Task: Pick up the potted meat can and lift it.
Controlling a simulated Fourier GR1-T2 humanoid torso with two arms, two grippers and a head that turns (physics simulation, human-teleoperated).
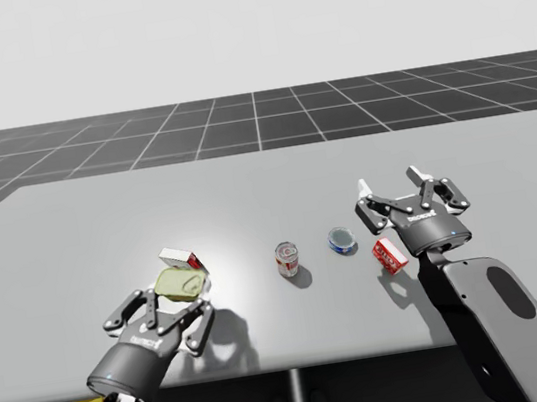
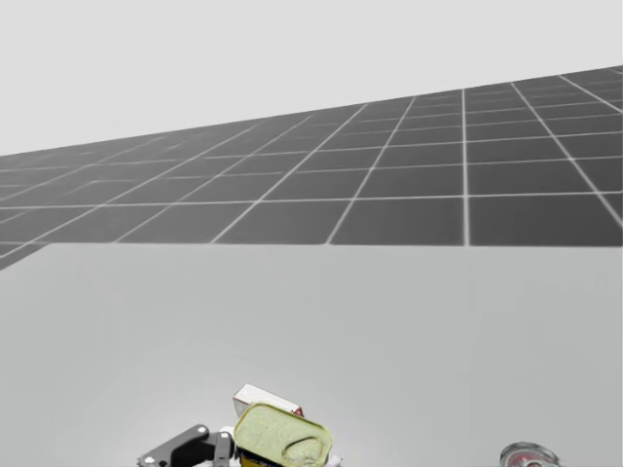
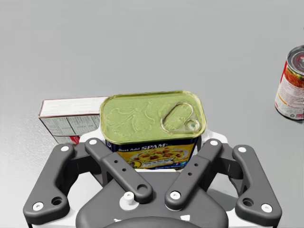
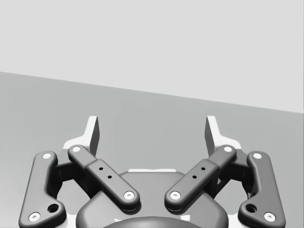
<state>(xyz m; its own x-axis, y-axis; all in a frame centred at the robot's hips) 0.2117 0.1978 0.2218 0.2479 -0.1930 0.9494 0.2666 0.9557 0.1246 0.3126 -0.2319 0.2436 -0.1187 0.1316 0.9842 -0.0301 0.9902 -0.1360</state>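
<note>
Bright, even light falls over the grey table [image 1: 265, 176]. A pale glare patch spreads on it around the potted meat can [image 1: 180, 283]; a soft shadow lies just right of the can, nearer me.

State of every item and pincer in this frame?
Meat can: unopened, held by left pincer.
Left pincer: shut on meat can.
Right pincer: open, empty.
White box: standing on its narrow edge behind meat can.
Red can: standing upright.
Blue can: resting on table.
Red box: lying on table.
</note>
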